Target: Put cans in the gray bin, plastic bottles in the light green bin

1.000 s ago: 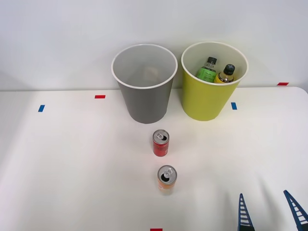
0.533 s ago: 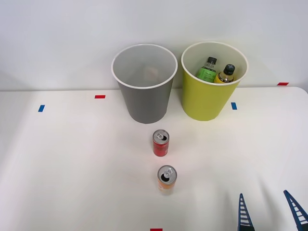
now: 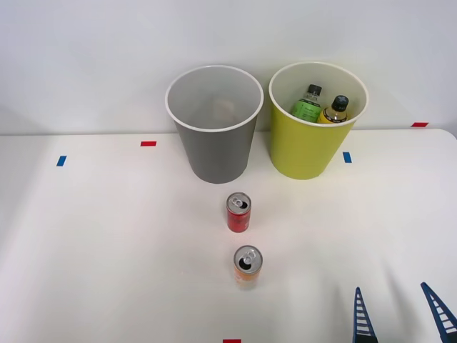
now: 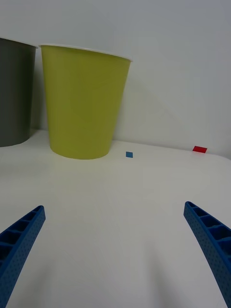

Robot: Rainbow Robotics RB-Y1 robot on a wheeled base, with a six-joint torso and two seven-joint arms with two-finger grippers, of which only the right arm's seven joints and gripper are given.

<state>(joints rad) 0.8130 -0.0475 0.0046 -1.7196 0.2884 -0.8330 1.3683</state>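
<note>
1. Sorting is half done by the look of it: both plastic bottles (image 3: 320, 106) sit inside the light green bin (image 3: 307, 153); the gray bin (image 3: 214, 153) looks empty. Both cans are left on the counter (image 3: 107, 243).
2. Right gripper (image 3: 400, 314) is low over the counter's near right corner, fingers spread wide apart, holding nothing.
3. Orange can (image 3: 247, 266) stands upright ahead of the gripper and off to its left, the closer of the two. Red can (image 3: 238, 212) is upright just beyond it, between the orange can and the gray bin.
4. Likely step in hand: reach for the orange can first. Taking the near one avoids sweeping an arm past it to get the red one.
5. Doing it well: come in level, one finger either side of the can body, mid-height, below the pull-tab top. It's slim and probably light, so a nudge from one finger before closing could tip it. Centre it first, then close.
6. Room: the counter between gripper and cans is bare, so the approach is free. The gap between the two cans is small; keep the far finger from clipping the red one.
7. Drop-off: lift clear above the gray bin's white rim before crossing it; the green bin stands just beside it, so release well inside.
8. Edges: the gripper sits near the counter's front edge and right side, so work inward.
</note>
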